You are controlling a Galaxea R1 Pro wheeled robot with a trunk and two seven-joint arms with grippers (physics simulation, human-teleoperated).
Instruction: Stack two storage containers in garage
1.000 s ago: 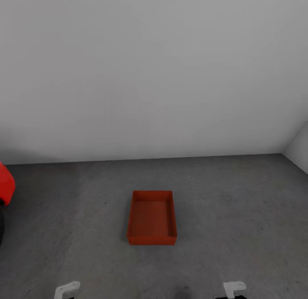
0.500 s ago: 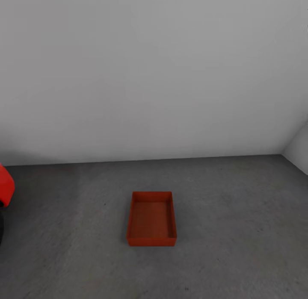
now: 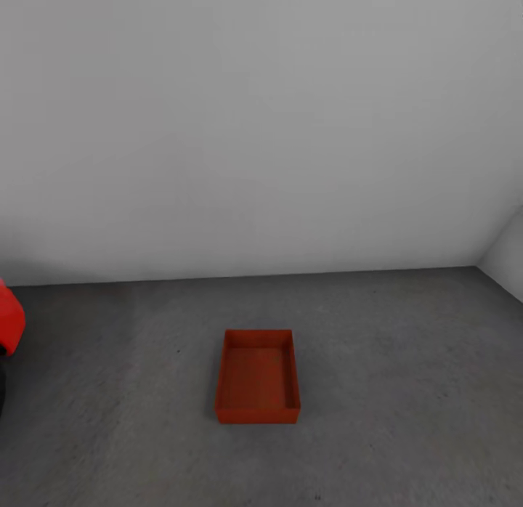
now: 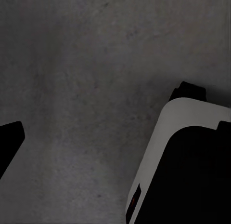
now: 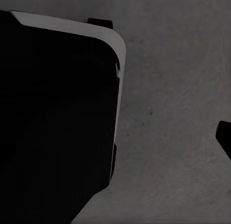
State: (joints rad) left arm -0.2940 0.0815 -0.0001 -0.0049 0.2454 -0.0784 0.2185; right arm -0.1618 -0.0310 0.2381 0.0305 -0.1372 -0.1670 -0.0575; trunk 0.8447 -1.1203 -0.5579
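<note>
From the head view, one orange-red storage container (image 3: 258, 376) sat flat on the dark grey garage floor (image 3: 399, 391), open side up, a little way out from the plain white wall (image 3: 261, 129). It looked like the bottom box of the stack, put out in the open so the other box could go on top of it. It was empty inside. A bit of the shiny red car (image 3: 10, 318) peeked in at the left edge, well apart from the box. No words or labels showed on the box, the wall or the car. In the left wrist view, the camera looked down at the rough grey floor, with a white and black part of the robot's body (image 4: 183, 161) close by and a dark finger tip (image 4: 9, 142) of the left claw at the edge. I could not tell if that claw was wide or narrow. In the right wrist view, there was more grey floor, a big black and white part of the robot (image 5: 57, 113), and a small dark tip (image 5: 225, 137) of the right claw at the edge. I could not tell how far that claw was spread either.
</note>
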